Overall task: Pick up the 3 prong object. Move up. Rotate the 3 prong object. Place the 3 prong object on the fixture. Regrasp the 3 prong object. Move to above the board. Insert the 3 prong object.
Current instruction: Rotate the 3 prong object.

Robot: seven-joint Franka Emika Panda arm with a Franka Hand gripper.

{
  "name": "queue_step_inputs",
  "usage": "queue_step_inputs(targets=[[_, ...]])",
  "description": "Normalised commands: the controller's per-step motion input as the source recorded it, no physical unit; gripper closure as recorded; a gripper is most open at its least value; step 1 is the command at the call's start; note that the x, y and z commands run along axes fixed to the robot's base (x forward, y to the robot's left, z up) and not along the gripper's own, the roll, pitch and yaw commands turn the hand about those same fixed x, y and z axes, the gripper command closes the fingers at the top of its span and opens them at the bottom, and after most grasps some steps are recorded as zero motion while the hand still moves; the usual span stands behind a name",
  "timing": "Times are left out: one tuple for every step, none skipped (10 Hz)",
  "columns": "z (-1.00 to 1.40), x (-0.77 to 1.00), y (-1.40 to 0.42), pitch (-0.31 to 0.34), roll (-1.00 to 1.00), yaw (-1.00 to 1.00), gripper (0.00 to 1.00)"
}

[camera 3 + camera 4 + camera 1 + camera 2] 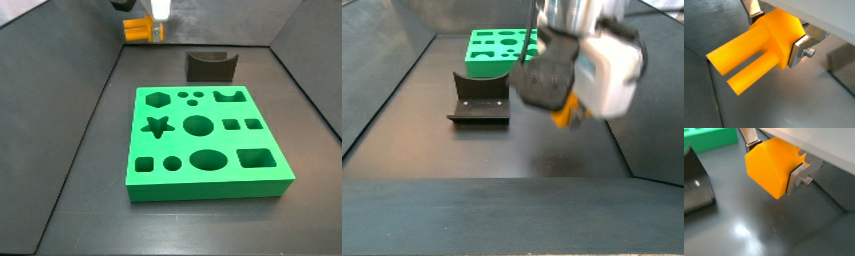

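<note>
The 3 prong object [757, 50] hangs clear above the floor, clamped at its block end by the pincer [777, 30], prongs free. It looks light, rigid, smooth plastic; flat block sides suit gripping. The fixture [210, 66] and board [203, 142] stand apart.

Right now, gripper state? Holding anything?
Gripper: closed on the 3 prong object, held in the air above the floor, off the fixture and away from the board.
</note>
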Motion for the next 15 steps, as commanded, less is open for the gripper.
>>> queue_step_inputs(targets=[[0.51,0.01,-0.74,0.031,0.08,0.02,1.0],[0.34,0.0,-0.47,0.055,0.1,0.02,1.0],[0.2,-0.01,-0.27,0.064,0.1,0.02,1.0],[0.0,0.0,0.0,0.0,0.0,-1.0,1.0],[-0.09,0.02,0.08,-0.003,-0.01,-1.0,1.0],[-0.08,0.03,0.08,-0.004,-0.01,-1.0,1.0],[-0.05,0.03,0.06,-0.006,-0.01,-1.0,1.0],[-0.05,0.03,0.04,-0.006,-0.02,-1.0,1.0],[-0.04,0.03,0.04,-0.007,-0.02,-1.0,1.0],[-0.04,0.02,0.03,-0.007,-0.02,-1.0,1.0],[-0.04,0.02,0.03,-0.007,-0.02,-1.0,1.0],[-0.04,0.02,0.03,-0.007,-0.02,-1.0,1.0],[-0.04,0.02,0.03,-0.008,-0.02,-1.0,1.0],[-0.04,0.02,0.03,-0.008,-0.02,-1.0,1.0],[-0.04,0.02,0.03,-0.009,-0.02,-1.0,1.0]])
